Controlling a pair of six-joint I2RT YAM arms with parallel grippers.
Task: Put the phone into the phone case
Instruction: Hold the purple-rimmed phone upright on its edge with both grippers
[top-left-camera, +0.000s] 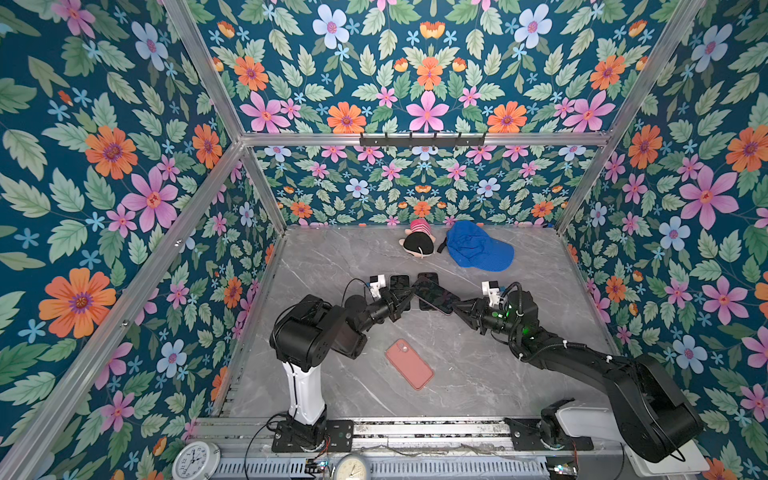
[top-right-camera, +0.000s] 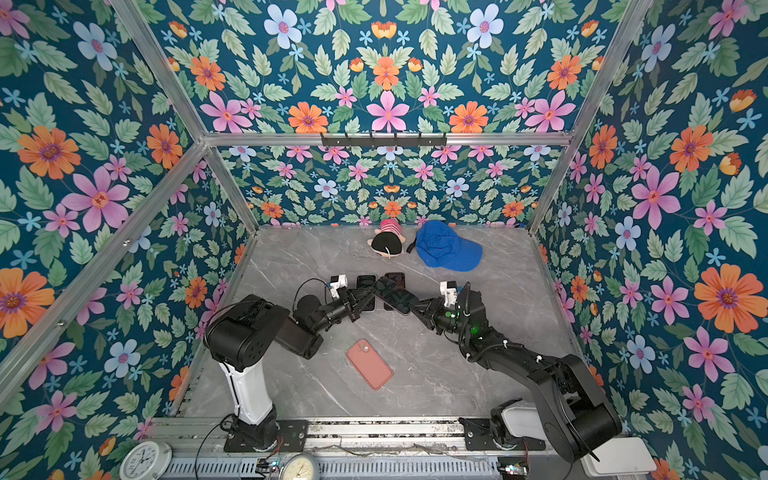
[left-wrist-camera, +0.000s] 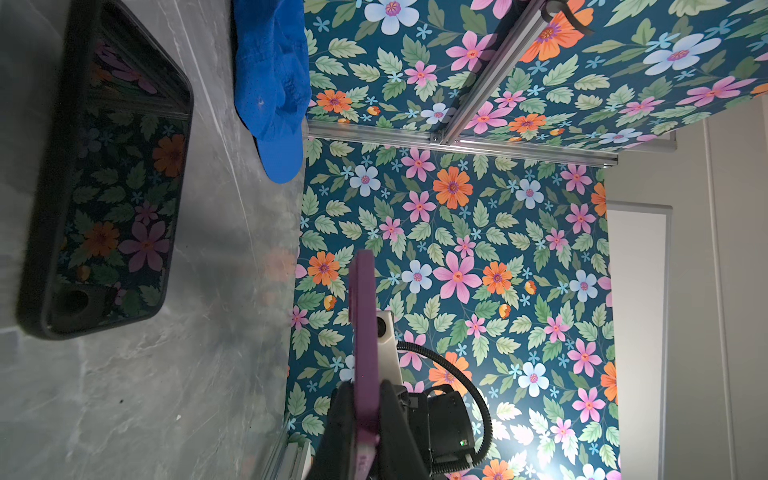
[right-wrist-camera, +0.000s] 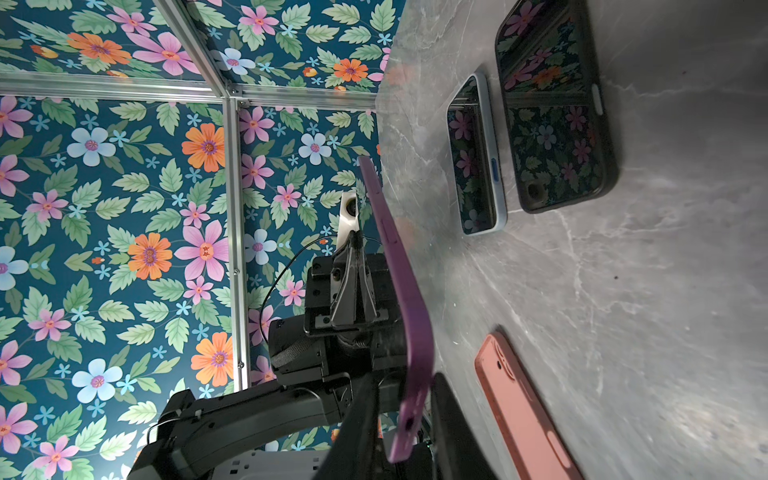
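Right wrist view: the right claw (right-wrist-camera: 406, 380) stands apart astride the near-right end of the purple-rimmed phone (right-wrist-camera: 397, 266), a gap showing on one side. Left claw (left-wrist-camera: 366, 384) is clamped on its far-left end. Both arms (top-left-camera: 582, 357) reach inward, the phone raised above mid-table. Bare table (top-left-camera: 490, 374) lies near and right; peach case (top-left-camera: 409, 363) lies near-left.
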